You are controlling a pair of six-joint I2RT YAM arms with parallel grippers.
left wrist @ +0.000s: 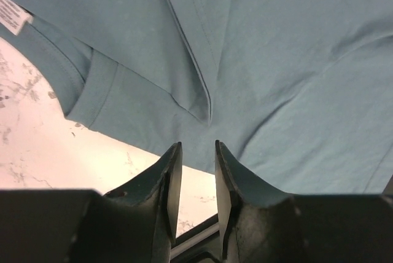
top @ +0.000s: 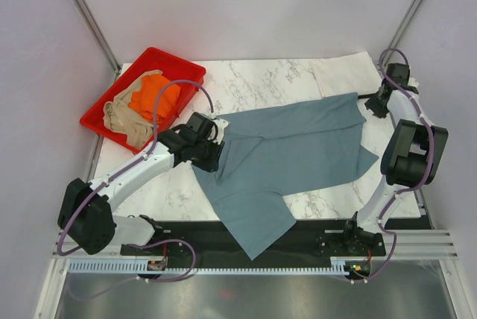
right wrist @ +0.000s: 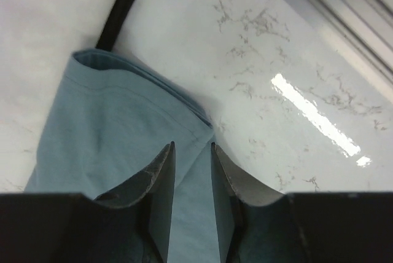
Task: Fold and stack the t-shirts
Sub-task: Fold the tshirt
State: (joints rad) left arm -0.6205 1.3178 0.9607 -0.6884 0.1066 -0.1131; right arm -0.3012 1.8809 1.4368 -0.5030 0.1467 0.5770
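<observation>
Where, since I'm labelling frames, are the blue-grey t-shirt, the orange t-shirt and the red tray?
blue-grey t-shirt (top: 298, 147), top view, middle of its body.
orange t-shirt (top: 147, 98), top view, its exposed middle.
red tray (top: 177, 59), top view, far rim.

One slate blue-grey t-shirt (top: 298, 147), one bright orange t-shirt (top: 156, 97), one tan-beige t-shirt (top: 123, 119), one red tray (top: 174, 59), one left arm (top: 134, 171), one right arm (top: 408, 149).

- No word, brand or number can be read anywhere.
- A white label (left wrist: 13, 15) is seen at the edge of the slate blue-grey t-shirt (left wrist: 276, 60) (its print is too small to be read).
</observation>
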